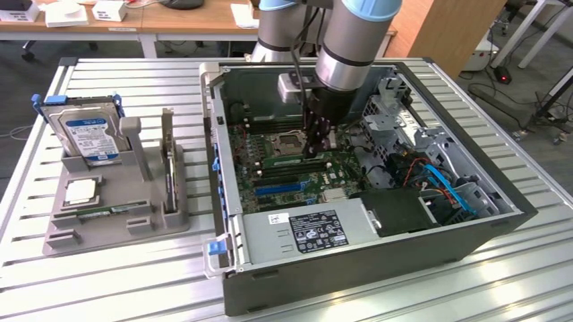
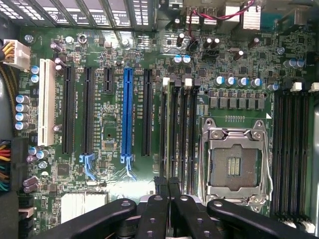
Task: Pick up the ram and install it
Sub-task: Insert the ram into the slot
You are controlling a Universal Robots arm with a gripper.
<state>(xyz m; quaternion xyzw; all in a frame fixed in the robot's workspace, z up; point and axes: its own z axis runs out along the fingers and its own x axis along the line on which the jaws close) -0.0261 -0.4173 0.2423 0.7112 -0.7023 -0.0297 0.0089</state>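
The ram [image 1: 284,162] is a thin green stick standing edge-up in a memory slot beside the empty processor socket [image 1: 291,142], inside the open computer case. My gripper [image 1: 310,153] hangs straight down over the stick's end nearest the socket. In the wrist view the two black fingers [image 2: 160,199] are pressed together with no gap, and my gripper [image 2: 167,180] sits over the slot row where the ram [image 2: 165,134] runs. I cannot tell whether the fingertips touch the stick's top edge.
The case walls [image 1: 215,134], a drive cage [image 1: 394,114], blue cables [image 1: 447,184] and the power supply [image 1: 309,231] crowd the motherboard. On the exterior view's left a grey holder [image 1: 54,235] carries a hard drive [image 1: 90,134], a square processor chip [image 1: 80,191] and an upright card [image 1: 168,164].
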